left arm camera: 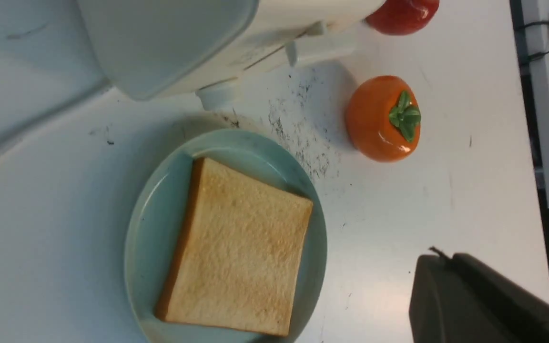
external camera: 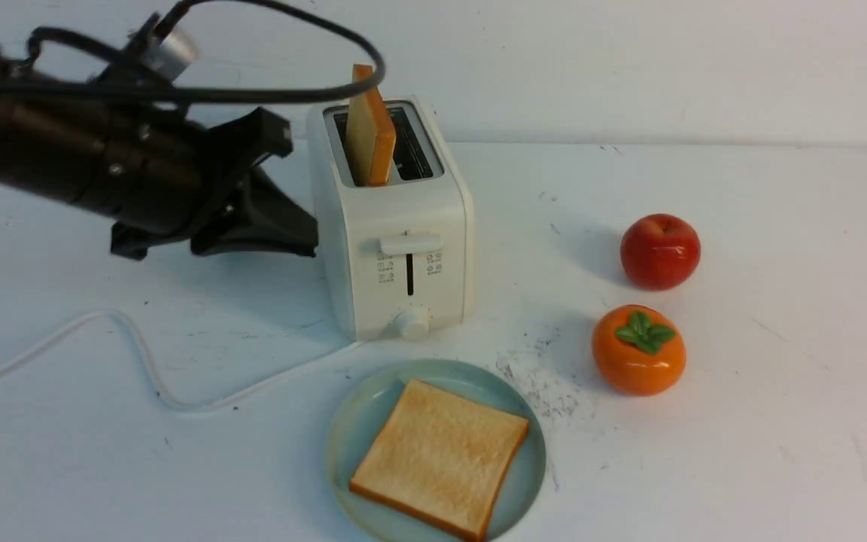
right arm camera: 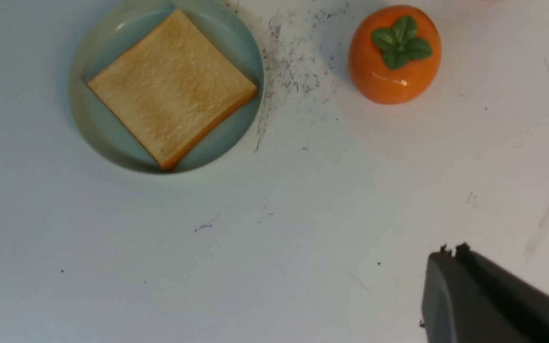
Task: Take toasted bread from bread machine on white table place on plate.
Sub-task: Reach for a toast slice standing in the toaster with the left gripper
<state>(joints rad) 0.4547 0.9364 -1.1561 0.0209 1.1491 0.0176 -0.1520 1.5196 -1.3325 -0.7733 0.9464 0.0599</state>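
Left of the bread machine (external camera: 396, 248), level with its upper body: my left end effector (external camera: 296, 192), fingers spread, holding nothing. My right end effector (right arm camera: 448, 259) is moving at far right over bare counter (external camera: 742, 452). Little of it shows, but it's closed.

Toasted bread: one slice in the slot (external camera: 370, 135) stands tilted in the left slot, its upper part proud of the top. The slice on the plate (external camera: 439, 458) lies flat. The plate (external camera: 358, 421) sits just in front of the machine.

Plan for the grab:
- rise clear of the top edge, then come over the slot
- set fingers across the two broad faces and pinch below the top crust
- pull along the slice's tilt, not sideways. I judge the machine is light enough to slide or lift.
- the plated slice fills most of the plate, so expect to overlap it

View differences:
- only the front view shows the standing slice and the slot
- my left wrist view gets the machine's side wall, the plate and the persimmon (left arm camera: 383, 119), but no slot
- my right wrist view shows the plate nearly top-down, with only thin free margins
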